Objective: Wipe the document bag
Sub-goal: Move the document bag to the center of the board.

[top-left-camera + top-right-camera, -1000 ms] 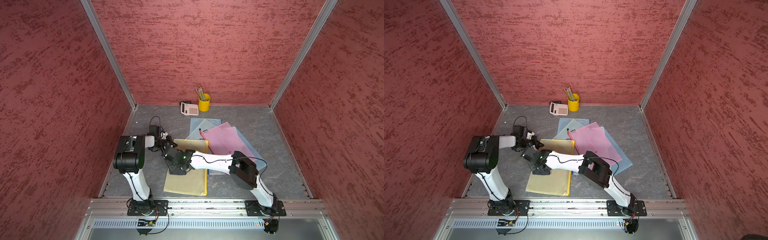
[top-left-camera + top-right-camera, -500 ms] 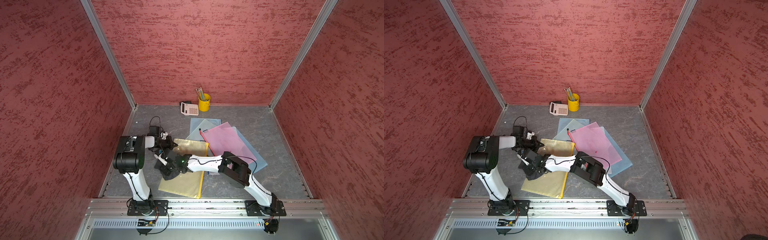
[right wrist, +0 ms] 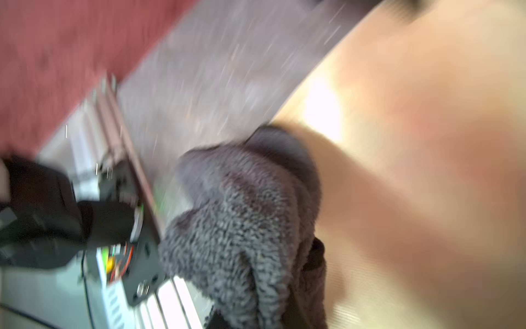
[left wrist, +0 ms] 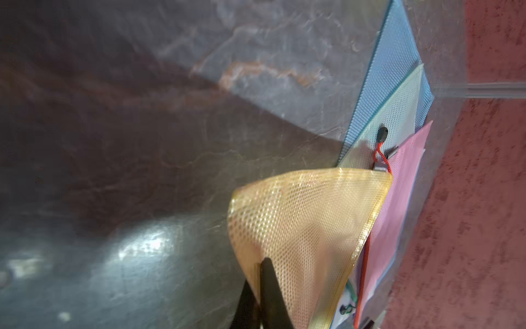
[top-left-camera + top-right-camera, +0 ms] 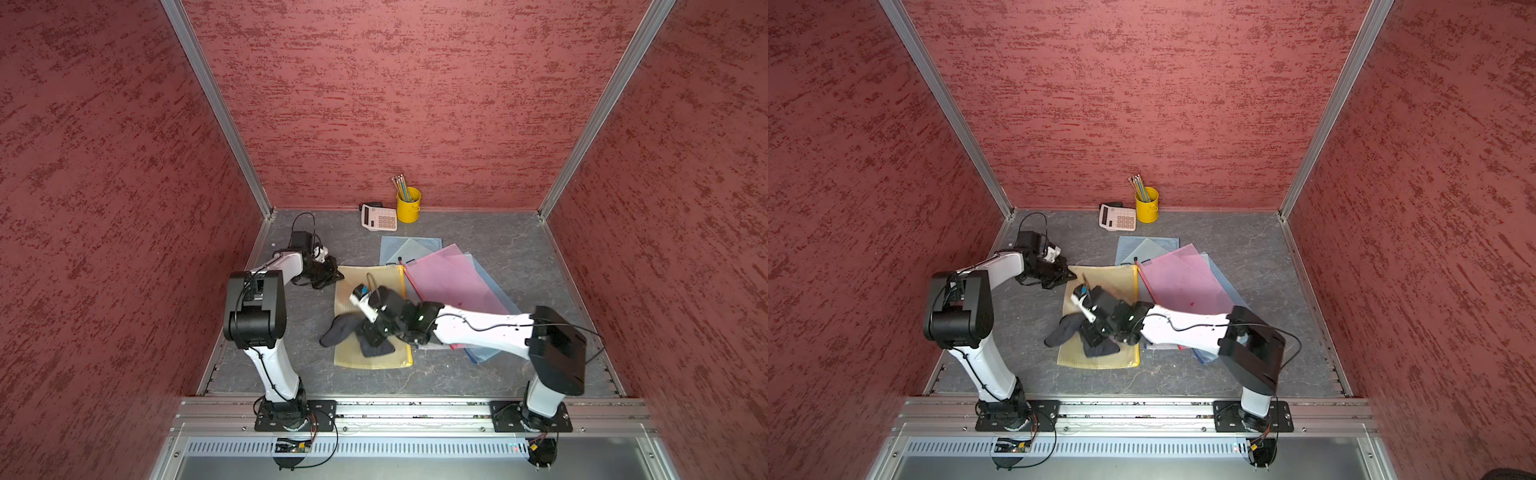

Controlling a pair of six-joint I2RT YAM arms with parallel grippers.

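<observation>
Since the earlier frames, the right gripper [image 5: 371,337] has swept back from the left edge of the yellow document bag [image 5: 388,276] toward its middle. The bag, dragged askew meanwhile, lies square again.

Step in hand: wiping. The right gripper's jaws are clamped on a dark grey cloth [image 5: 337,332], lifted over the half of the bag farther from the pencil cup [image 5: 408,205]. One tail of the cloth hangs out over the table [image 5: 478,232]. The left gripper [image 4: 260,275] is closed on the bag's cup-side corner, which curls upward in the left wrist view.

The bag lies well short of the cup, toward the robot and slightly to its left. Its long axis runs from the cup side toward the robot. The zip edge faces right, beside the pink bag [image 5: 449,282].

Next move, by judgement: further strokes along the long axis to cover the cup-side half, with the corner held fast so the bag does not skew.
</observation>
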